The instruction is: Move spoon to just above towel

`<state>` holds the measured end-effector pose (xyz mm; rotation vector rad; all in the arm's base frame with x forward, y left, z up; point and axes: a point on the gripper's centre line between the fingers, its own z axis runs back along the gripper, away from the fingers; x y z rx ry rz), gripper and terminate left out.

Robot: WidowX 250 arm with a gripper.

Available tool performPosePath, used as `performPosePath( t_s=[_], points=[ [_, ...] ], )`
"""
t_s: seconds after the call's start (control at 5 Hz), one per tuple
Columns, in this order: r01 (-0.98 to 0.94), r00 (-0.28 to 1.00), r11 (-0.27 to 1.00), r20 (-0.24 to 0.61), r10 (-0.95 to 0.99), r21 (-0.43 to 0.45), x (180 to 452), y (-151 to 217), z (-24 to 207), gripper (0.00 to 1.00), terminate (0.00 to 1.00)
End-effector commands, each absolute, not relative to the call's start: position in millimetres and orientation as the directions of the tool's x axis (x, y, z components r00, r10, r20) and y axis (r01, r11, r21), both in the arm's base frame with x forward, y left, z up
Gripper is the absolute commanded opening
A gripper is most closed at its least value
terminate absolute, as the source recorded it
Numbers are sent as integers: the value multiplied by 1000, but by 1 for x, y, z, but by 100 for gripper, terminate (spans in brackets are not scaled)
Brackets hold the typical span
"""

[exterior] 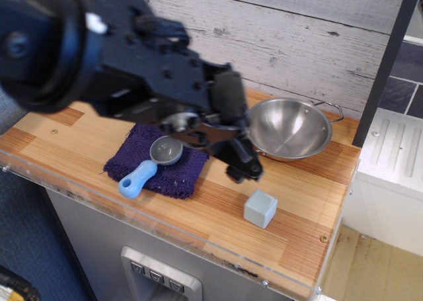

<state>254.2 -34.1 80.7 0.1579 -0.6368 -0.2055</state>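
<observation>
- Single view, looking down at a wooden countertop (301, 202) from the front.
- Black robot arm (99, 56) fills upper left of frame, blurred, reaching toward centre.
- Gripper (241, 167) at centre frame, tips pointing down-right over bare wood, between the towel and the steel bowl; blur and dark finish hide the jaws, so cannot tell if parted or closed. Nothing visibly held.
- Spoon (149, 164) lies left of centre, on the towel: round grey bowl toward upper right, light-blue handle running down-left, handle end reaching past the cloth's lower-left edge onto the wood.
- Towel (173, 176): dark purple, fuzzy, flat on the counter, left of centre; its upper right part hidden behind the arm.
- Gripper tips sit just right of the towel's right edge, apart from the spoon.
- Steel bowl (288, 128) with wire handles, right of centre near the back wall, empty-looking, upright.
- Small grey-blue cube (260, 208) lower right of centre, below the gripper, clear of the towel.
- White plank wall (297, 43) behind.
</observation>
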Motion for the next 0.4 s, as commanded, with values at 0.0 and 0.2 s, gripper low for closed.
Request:
performPosePath(
  t_s=[0.0,0.2],
  points=[
    [43,803,983,579,-139,177,228,3,74,100,0],
    [0,823,984,559,-103,181,215,22,66,100,0]
  ],
)
